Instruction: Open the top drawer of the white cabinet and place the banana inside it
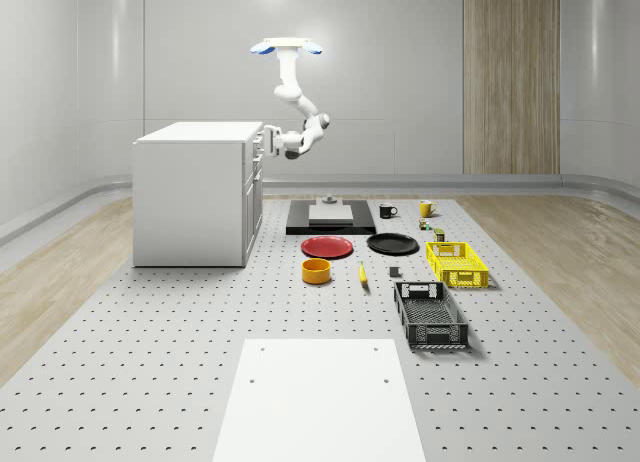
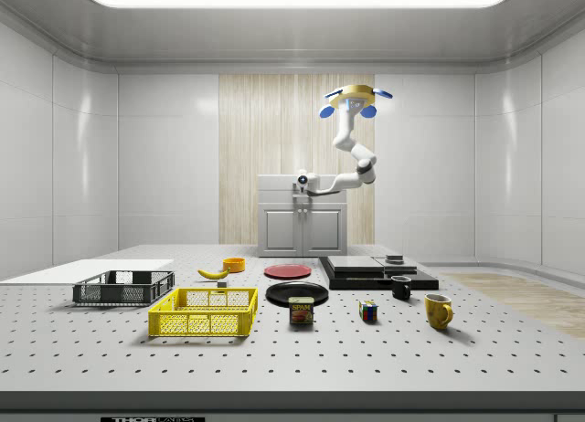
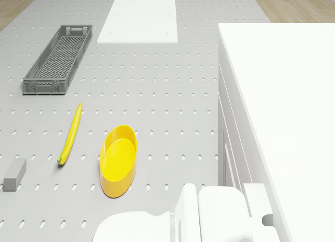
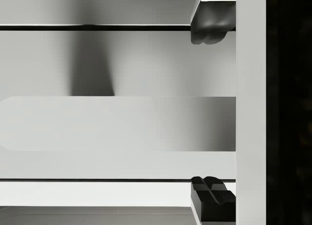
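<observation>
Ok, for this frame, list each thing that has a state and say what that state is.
drone: hovering beside the white cabinet's front
gripper: open, fingers either side of the top drawer handle
top drawer handle: not yet clamped
white cabinet: drawers look closed
banana: lying flat on the table
yellow bowl: upright, empty
grey crate: empty

The drone [image 1: 287, 48] hovers off the front of the boxy white cabinet [image 1: 190, 197], higher than its top. The gripper [image 1: 268, 140] is right at the top drawer's front, its fingers [image 4: 209, 30] apart on either side of the flat drawer handle [image 4: 117, 122]. The cabinet stands on the perforated metal table [image 1: 150, 332], at the whole-scene view's left. To its right, the slim yellow banana [image 1: 362, 274] lies just beside the round yellow bowl [image 1: 316, 271], with the flat red plate [image 1: 327, 247] behind that bowl.
</observation>
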`<state>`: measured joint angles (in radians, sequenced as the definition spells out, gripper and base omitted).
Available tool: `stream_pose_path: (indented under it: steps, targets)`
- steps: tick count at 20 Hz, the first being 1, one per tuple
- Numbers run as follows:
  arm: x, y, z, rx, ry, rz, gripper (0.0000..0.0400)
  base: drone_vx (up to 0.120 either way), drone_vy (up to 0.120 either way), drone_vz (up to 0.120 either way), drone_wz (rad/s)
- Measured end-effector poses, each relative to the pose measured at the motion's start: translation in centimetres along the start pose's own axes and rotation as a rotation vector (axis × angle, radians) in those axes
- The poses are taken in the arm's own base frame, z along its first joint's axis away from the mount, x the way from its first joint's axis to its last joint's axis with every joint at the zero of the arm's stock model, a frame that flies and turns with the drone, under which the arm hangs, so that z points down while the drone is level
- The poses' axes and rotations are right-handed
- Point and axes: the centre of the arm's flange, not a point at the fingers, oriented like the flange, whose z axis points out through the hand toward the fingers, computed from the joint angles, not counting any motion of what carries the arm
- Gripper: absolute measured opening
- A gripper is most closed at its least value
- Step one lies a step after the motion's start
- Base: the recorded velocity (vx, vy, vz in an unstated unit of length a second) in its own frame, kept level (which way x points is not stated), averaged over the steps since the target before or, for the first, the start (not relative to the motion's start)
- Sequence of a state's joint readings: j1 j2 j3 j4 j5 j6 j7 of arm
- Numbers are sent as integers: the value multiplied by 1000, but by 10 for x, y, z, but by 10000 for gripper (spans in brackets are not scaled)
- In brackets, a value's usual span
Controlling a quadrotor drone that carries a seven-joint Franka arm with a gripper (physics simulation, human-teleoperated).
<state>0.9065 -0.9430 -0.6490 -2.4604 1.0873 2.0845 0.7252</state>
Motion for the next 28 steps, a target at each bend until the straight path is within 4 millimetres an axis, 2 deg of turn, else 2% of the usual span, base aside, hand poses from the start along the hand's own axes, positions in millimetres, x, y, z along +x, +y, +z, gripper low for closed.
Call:
stream_pose_path:
  steps: [11,12,13,15,18,19,20,24,28]
  targets:
    - [-5,5,1,0,0,0,400,0,0,0,0]
    - [-5,5,1,0,0,0,377,0,0,0,0]
    - [-5,5,1,0,0,0,317,0,0,0,0]
    - [-5,5,1,0,0,0,233,0,0,0,0]
    - [-5,5,1,0,0,0,166,0,0,0,0]
    - [-5,5,1,0,0,0,154,0,0,0,0]
    - [-10,3,0,-9,9,34,192,0,0,0,0]
    - [-8,4,-1,-11,11,13,165,0,0,0,0]
    - [-6,5,-13,-10,9,5,151,0,0,0,0]
